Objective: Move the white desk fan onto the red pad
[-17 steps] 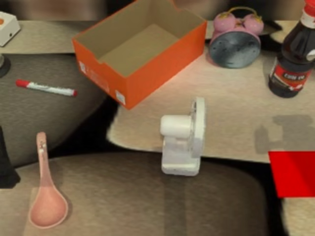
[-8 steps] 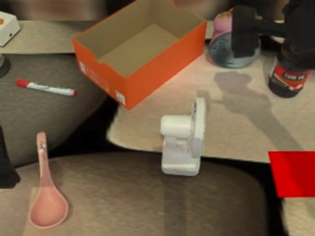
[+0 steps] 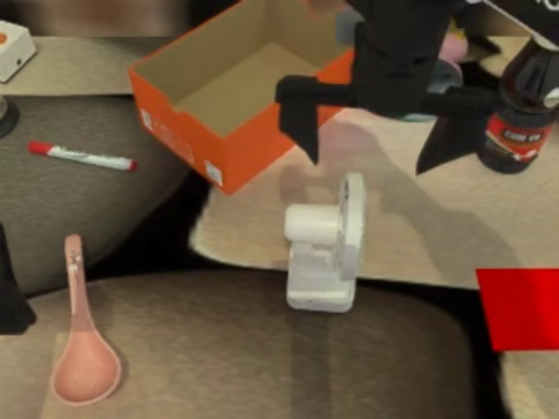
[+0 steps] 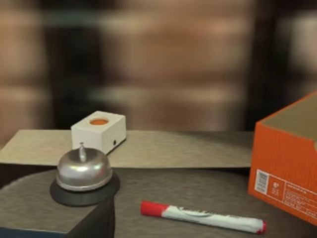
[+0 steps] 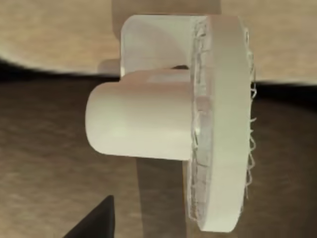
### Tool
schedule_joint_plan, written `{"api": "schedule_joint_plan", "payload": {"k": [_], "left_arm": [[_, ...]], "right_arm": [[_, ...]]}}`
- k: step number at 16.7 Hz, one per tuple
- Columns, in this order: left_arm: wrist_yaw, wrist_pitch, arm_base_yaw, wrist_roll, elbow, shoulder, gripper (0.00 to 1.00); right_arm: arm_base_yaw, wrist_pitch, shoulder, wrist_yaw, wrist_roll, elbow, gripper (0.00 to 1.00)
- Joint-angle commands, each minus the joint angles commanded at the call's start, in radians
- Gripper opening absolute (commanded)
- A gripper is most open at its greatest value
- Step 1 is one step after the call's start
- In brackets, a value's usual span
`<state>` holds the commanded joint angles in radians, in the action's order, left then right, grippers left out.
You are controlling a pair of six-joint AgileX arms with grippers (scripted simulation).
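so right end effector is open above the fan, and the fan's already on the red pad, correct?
Not quite. The right end effector is open above the white desk fan, but the fan is not on the red pad. The top view shows it standing near the table's middle, with the pad apart at the right edge.

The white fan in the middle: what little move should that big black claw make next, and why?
Probably come down over the white desk fan and straddle it. The right gripper hangs open just beyond the fan, fingers spread wide and touching nothing. The fan stands on the table, well apart from the red pad at the right edge, so it must be gripped first. The left arm is parked at the left.
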<state>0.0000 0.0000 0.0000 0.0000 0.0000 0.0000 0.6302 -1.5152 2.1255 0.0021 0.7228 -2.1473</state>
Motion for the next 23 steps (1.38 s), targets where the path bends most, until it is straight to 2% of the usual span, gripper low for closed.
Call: {"api": "schedule_joint_plan", "payload": {"k": [3,10,17,22,23], "left_arm": [[0.0,0.0,0.0,0.0,0.0,0.0,1.0],[0.0,0.0,0.0,0.0,0.0,0.0,1.0],[0.0,0.0,0.0,0.0,0.0,0.0,1.0],[0.0,0.0,0.0,0.0,0.0,0.0,1.0],[0.0,0.0,0.0,0.0,0.0,0.0,1.0]], "right_arm": [[0.021,-0.061,0.083,0.002,0.03,-0.073,1.0],[0.019,-0.062,0.09,0.002,0.031,-0.074,1.0],[0.024,0.134,0.057,0.002,0.033,0.156,1.0],[0.025,0.155,0.055,0.002,0.034,0.179,1.0],[0.025,0.155,0.055,0.002,0.034,0.179,0.92]]}}
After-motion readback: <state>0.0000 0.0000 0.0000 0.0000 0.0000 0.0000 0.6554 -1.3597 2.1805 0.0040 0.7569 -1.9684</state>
